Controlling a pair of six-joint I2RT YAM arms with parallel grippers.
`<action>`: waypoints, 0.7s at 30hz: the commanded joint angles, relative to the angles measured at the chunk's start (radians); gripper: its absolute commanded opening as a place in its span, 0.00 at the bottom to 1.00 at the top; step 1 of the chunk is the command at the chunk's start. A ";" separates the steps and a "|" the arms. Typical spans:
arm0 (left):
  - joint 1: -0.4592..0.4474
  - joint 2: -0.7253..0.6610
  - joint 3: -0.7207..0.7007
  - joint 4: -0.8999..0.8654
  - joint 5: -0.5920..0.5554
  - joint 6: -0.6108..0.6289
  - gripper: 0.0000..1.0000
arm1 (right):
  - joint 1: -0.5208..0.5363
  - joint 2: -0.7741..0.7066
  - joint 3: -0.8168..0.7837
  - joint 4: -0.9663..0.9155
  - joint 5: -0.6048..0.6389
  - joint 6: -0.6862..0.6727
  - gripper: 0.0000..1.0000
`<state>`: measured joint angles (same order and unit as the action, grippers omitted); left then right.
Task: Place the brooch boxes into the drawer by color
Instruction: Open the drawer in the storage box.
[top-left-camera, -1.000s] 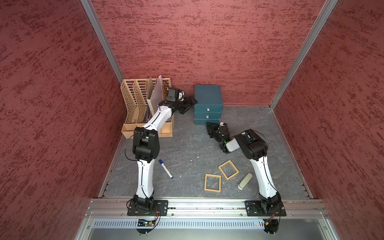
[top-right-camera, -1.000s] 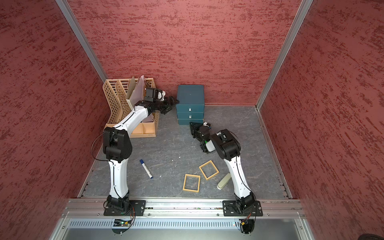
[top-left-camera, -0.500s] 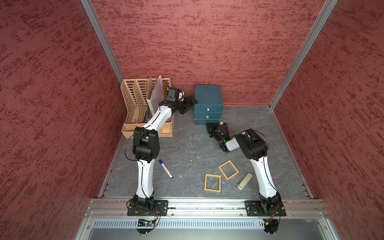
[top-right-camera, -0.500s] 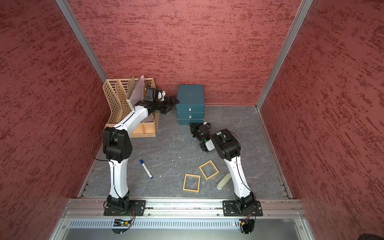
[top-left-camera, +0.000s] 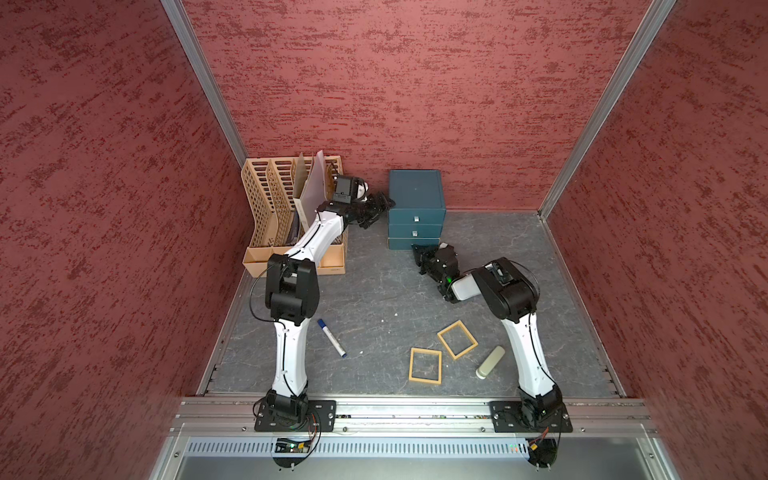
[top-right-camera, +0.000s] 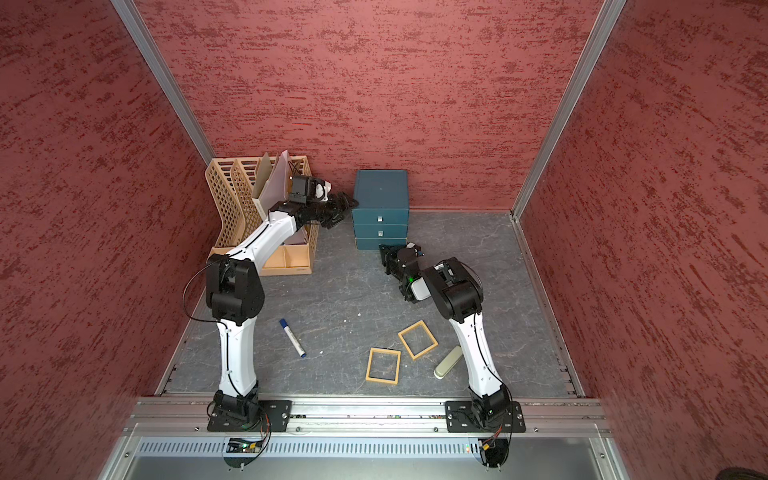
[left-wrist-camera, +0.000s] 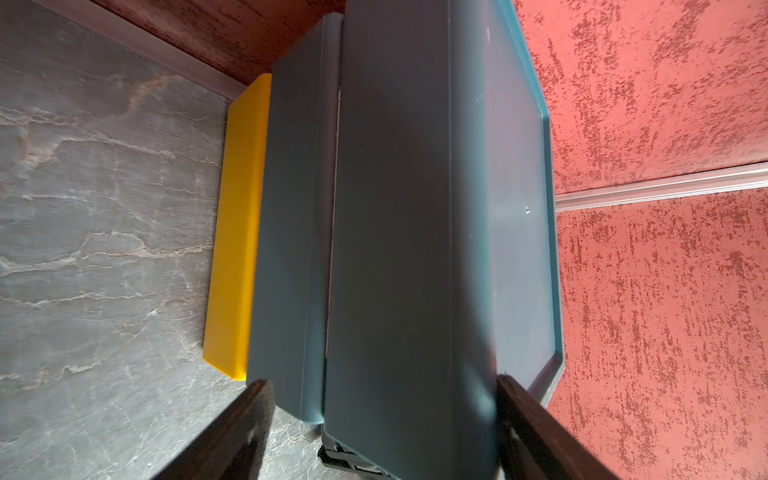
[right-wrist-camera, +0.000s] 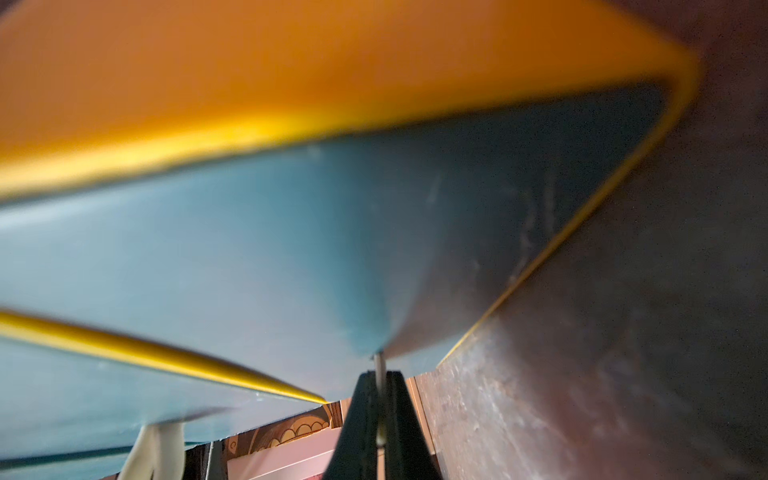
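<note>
1. A dark teal drawer chest (top-left-camera: 415, 195) of three stacked drawers stood against the back wall. A tan file rack (top-left-camera: 266, 208) stood near it, off to one side.
2. The right gripper (right-wrist-camera: 379, 386) sat low at the front of the bottom drawer. Its jaws were pinched tight on that drawer's small silver pull (right-wrist-camera: 379, 365).
3. The left gripper (left-wrist-camera: 382, 380) was at the chest's upper side with its jaws spread wide, one finger on either side of the body. Whether the fingers touched or held the chest was unclear.
4. Two tan-yellow brooch boxes (top-left-camera: 457, 339) lay flat on the grey floor (top-left-camera: 374, 291), well apart from the chest. The second box (top-left-camera: 425, 365) lay just beside the first.
5. A blue-capped marker (top-left-camera: 331, 337) and a pale green cylinder (top-left-camera: 490, 362) lay near them.
</note>
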<state>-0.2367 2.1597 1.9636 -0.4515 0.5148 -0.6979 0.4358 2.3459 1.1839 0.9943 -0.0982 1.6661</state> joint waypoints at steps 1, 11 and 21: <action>-0.007 0.009 -0.010 -0.108 -0.023 0.033 0.85 | 0.010 -0.055 -0.031 -0.023 0.032 -0.011 0.00; -0.008 0.011 -0.005 -0.112 -0.026 0.031 0.85 | 0.047 -0.117 -0.155 0.021 0.049 0.000 0.00; -0.009 0.015 -0.001 -0.116 -0.030 0.033 0.85 | 0.079 -0.234 -0.291 -0.001 0.052 0.000 0.00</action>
<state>-0.2367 2.1597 1.9659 -0.4557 0.5144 -0.6979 0.5041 2.1559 0.9157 0.9958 -0.0761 1.6684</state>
